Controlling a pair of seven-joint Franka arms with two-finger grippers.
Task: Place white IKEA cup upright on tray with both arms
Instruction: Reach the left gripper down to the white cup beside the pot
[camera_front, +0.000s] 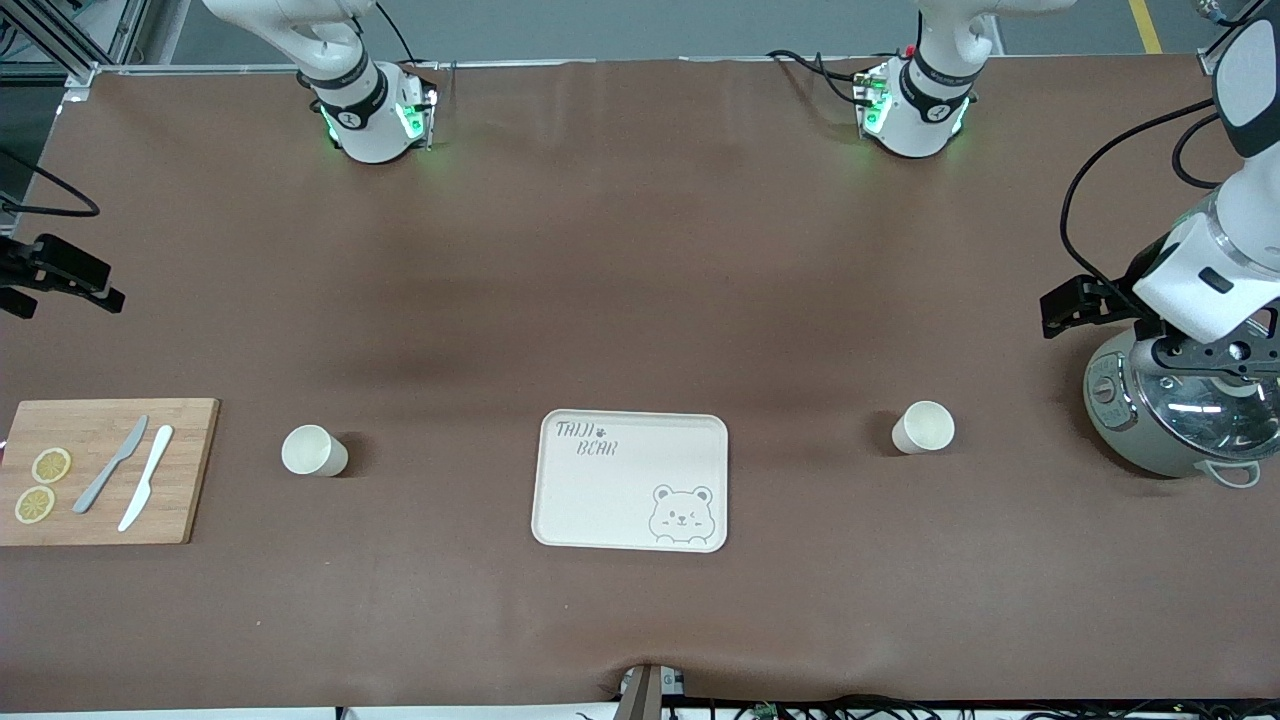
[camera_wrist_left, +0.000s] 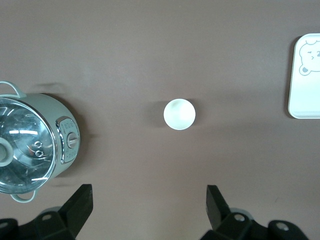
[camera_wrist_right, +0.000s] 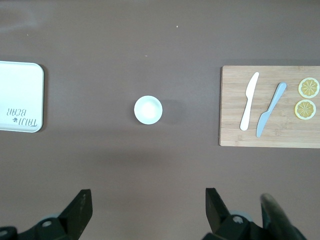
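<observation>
From high across the worktop (camera_front: 640, 250) we face both arm bases. Each wrist camera looks straight down from well above; both share the tray (camera_front: 631, 481) (camera_wrist_left: 305, 85) (camera_wrist_right: 20, 97) with our front view.

Brown cloth over the table (camera_front: 640, 250), faintly mottled. Lower centre of the front view, cream tray (camera_front: 600, 500), grey "TAIJI BEAR" lettering and a winking bear drawn in grey. White cups (camera_front: 314, 450) (camera_front: 923, 427) on either side. Lower left, pale wooden cutting board (camera_front: 190, 470) with yellow lemon slices (camera_front: 51, 465), a grey knife (camera_front: 111, 464), a white knife (camera_front: 146, 491). Right edge, a greyish-green pot (camera_front: 1120, 420), possibly glass-lidded.
</observation>
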